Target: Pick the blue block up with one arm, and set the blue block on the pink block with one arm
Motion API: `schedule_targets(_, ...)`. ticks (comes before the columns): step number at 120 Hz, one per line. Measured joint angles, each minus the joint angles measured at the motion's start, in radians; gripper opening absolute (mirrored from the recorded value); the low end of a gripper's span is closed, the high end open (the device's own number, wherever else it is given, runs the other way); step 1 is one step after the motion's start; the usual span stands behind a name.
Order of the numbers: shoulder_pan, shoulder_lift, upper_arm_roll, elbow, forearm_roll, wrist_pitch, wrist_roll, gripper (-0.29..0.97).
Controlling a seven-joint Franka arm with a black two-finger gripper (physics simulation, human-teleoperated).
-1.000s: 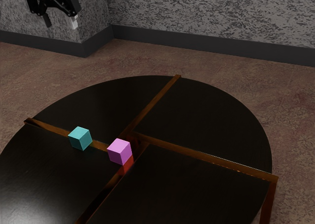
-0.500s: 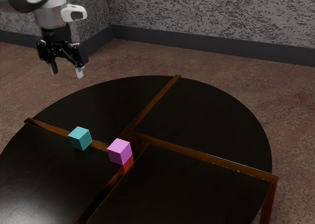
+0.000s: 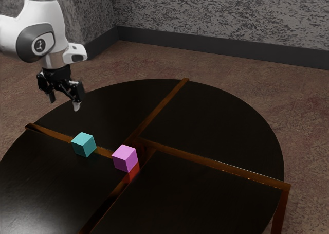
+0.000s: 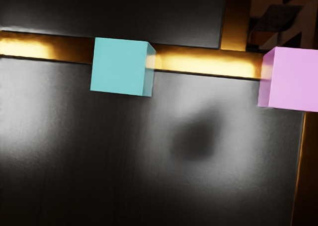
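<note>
While the hand (image 3: pixel 64 101) hung spread and empty above the counter (image 3: pixel 216 126), the blue block (image 3: pixel 83 144) sat below it; pink block (image 3: pixel 125 158) lay near the blue one, farther from the hand, apart.

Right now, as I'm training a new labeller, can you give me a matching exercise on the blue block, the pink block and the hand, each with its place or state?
Things:
1 blue block
2 pink block
3 hand

States:
A open, in the air, holding nothing
B beside the crossing of the wooden strips
C on a strip, further toward the exterior view's left

Pairs: 1-C; 2-B; 3-A
</note>
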Motion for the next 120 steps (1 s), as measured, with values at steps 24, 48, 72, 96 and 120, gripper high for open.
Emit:
schedule_targets(24,0.053,0.05,-0.001,-0.084,0.016,0.13,0.076,0.68)
schedule_targets(48,0.093,0.084,-0.001,-0.171,0.026,0.262,0.151,0.68)
schedule_targets(72,0.132,0.155,-0.002,-0.172,0.033,0.344,0.219,0.68)
schedule_targets(96,0.143,0.21,-0.003,-0.17,0.036,0.406,0.275,0.68)
schedule_targets(120,0.12,0.268,-0.005,-0.145,0.028,0.446,0.313,0.68)
